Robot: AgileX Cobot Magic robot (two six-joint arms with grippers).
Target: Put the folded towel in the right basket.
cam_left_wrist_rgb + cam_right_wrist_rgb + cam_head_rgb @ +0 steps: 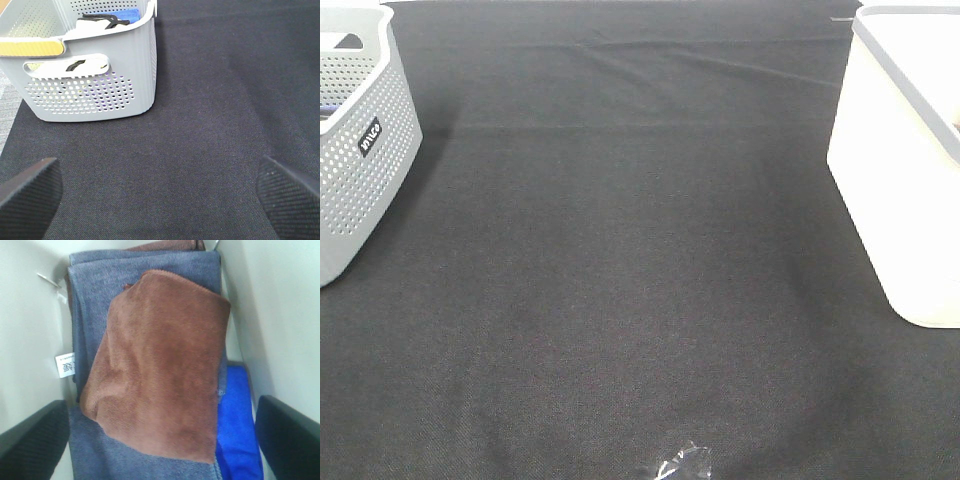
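The right claw (160, 440) hangs spread wide and empty above the folded brown terry towel (160, 370), which lies free inside the smooth white plastic basket (25, 315) — so the job looks as good as done, with only the withdrawal left. The towel sits skewed and soft-edged on a folded grey towel (95, 305), beside a bright blue cloth (237, 425). The left claw (160, 192), likewise open, hovers over the black tablecloth (210, 100).
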